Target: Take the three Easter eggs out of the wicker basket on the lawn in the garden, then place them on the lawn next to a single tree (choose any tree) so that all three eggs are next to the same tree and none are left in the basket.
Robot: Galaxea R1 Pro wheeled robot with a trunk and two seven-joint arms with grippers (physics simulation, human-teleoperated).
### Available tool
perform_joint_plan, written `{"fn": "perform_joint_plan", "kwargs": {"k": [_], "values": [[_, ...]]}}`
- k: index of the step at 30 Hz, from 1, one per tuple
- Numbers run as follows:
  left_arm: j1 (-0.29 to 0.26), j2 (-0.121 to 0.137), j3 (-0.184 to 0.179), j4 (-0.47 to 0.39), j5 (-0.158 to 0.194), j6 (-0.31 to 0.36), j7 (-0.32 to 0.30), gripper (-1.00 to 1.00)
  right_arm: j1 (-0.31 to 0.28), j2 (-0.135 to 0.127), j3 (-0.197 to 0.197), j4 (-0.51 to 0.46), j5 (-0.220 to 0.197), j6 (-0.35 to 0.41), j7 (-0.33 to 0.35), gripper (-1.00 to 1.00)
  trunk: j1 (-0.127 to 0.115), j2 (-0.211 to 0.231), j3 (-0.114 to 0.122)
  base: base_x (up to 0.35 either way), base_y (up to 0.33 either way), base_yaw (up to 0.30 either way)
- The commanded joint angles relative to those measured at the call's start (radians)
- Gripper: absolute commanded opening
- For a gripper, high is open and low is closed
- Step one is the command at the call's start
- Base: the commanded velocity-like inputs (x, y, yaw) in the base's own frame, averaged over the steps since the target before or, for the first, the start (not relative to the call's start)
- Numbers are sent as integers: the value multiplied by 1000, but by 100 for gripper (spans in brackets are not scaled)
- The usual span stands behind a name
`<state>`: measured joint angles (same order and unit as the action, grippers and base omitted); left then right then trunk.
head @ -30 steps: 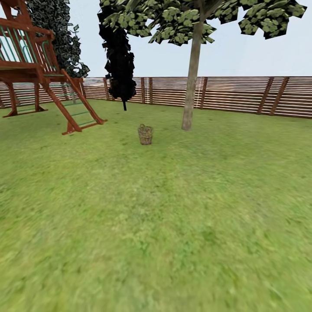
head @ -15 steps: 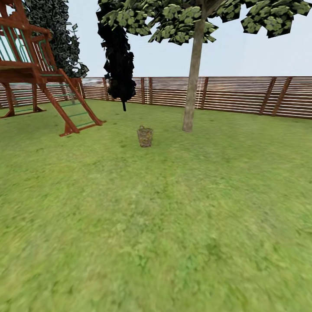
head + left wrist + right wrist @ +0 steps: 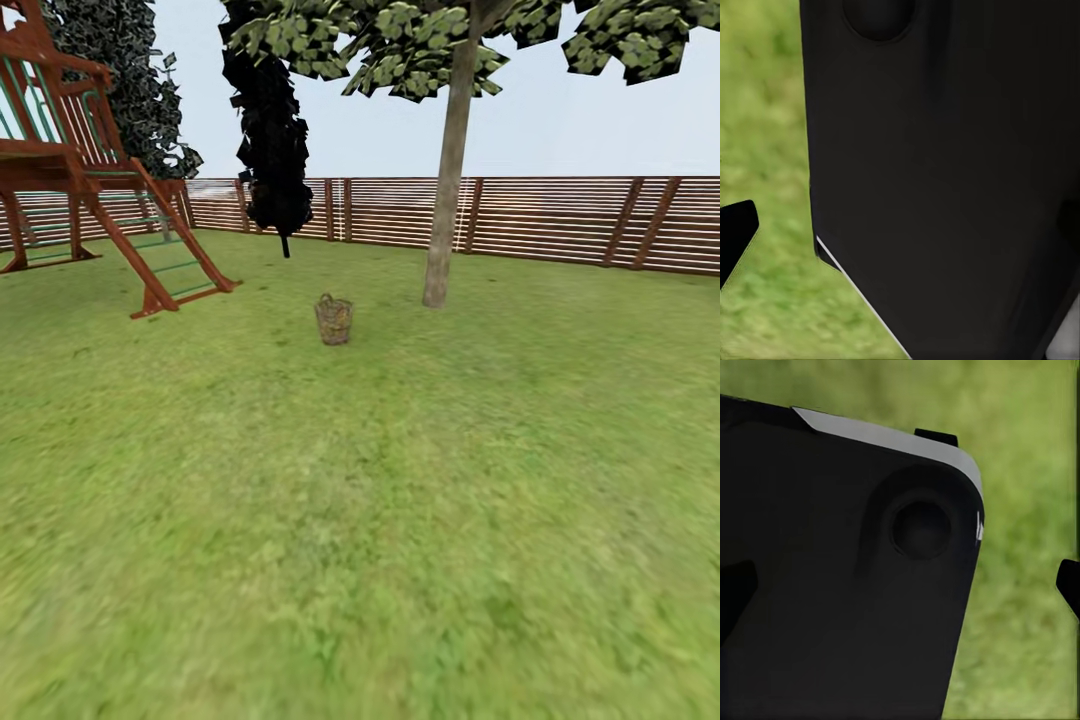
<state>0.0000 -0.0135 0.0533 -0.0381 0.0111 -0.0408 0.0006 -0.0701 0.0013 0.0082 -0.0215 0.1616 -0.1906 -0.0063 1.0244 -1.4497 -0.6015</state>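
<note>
1. Mottled green lawn (image 3: 400, 520) is recorded across the whole foreground of the head view, bounded at the back by a brown horizontal-slat fence (image 3: 560, 220) under a pale sky.
2. One wicker basket (image 3: 334, 320) is noted upright on the grass, well ahead of the camera near mid-frame; its contents cannot be made out at this size.
3. One tree (image 3: 445, 170) with a pale, straight trunk and a broad leafy canopy is listed just behind and to the right of the basket, apart from it.
4. One narrow dark columnar tree (image 3: 272, 130) is entered close to the fence, left of the pale trunk.
5. One red-brown wooden play structure (image 3: 90, 180) with a slanted ladder is catalogued at far left.
6. Left wrist view: a large black robot panel (image 3: 945, 172) is shown close up, with blurred grass beside it and a dark tip at the frame edge; whether the left claw is open or closed cannot be told.
7. Right wrist view: a black housing (image 3: 847, 585) with a grey edge and a round recess is shown over blurred grass; the right claw's state cannot be told either.
</note>
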Motion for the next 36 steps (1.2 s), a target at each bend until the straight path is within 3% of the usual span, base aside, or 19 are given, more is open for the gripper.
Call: {"fn": "perform_joint_plan", "kwargs": {"k": [1,36], "values": [[0,0,5,0,1,-2,0,100,0,0,0,1,5,-3,-1,100,1,0,-1,338,0,0],[0,0,5,0,1,-2,1,100,0,-4,-1,3,5,-3,0,100,1,0,-1,337,0,0]]}}
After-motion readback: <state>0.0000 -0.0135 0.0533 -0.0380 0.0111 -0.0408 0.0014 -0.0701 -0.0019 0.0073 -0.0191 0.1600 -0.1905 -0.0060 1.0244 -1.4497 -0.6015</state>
